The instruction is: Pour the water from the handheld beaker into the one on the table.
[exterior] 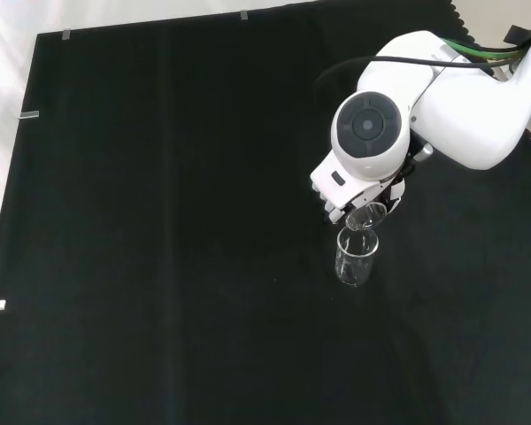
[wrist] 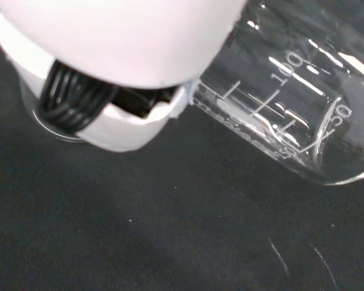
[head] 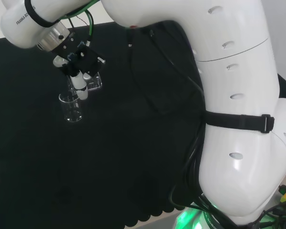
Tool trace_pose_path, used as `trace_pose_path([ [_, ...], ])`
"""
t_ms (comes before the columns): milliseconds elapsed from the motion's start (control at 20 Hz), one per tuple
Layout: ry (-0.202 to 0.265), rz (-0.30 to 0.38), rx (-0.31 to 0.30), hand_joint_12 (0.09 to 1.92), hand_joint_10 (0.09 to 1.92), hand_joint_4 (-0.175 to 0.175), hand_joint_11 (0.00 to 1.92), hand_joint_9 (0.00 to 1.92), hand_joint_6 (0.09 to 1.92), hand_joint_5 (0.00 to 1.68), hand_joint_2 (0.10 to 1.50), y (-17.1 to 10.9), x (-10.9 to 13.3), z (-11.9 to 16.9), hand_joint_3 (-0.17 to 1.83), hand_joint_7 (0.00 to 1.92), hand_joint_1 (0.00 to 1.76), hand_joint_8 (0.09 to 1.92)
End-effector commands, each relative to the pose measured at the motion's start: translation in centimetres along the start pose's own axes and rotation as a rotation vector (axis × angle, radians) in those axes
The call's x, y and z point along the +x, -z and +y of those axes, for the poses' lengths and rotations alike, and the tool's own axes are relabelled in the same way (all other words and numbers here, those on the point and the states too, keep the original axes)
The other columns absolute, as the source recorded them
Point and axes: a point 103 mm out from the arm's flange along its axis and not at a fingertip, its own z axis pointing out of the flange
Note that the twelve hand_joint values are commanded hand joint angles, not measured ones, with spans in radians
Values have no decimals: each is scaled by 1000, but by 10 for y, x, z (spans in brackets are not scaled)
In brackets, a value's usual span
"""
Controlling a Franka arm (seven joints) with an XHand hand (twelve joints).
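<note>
The hand (head: 78,71) gripped the handheld beaker (head: 93,82), fingers curled round it, tipped on its side directly above the table beaker (head: 72,108) standing on the black cloth (head: 133,157), apparently so water would fall straight in

I count two clear beakers right now. One beaker on the cloth (exterior: 356,258) stands upright, and I see it in the head view too (head: 72,108). One handheld beaker (exterior: 365,215) is tipped just above it, showing close in the wrist view (wrist: 291,103) with its printed scale. One hand (head: 76,67) is curled round that tipped one. One black cloth (exterior: 159,221) covers the bench.
</note>
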Motion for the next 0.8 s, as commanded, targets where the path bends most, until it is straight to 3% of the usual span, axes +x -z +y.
trace_pose_path([
  [50,-8,-17,13,812,326,-175,1255,1404,415,1385,594,-2,-1,1,645,1508,1436,373],
  [800,-18,-34,10,807,323,-175,1259,1405,414,1385,595,3,0,0,643,1508,1436,373],
])
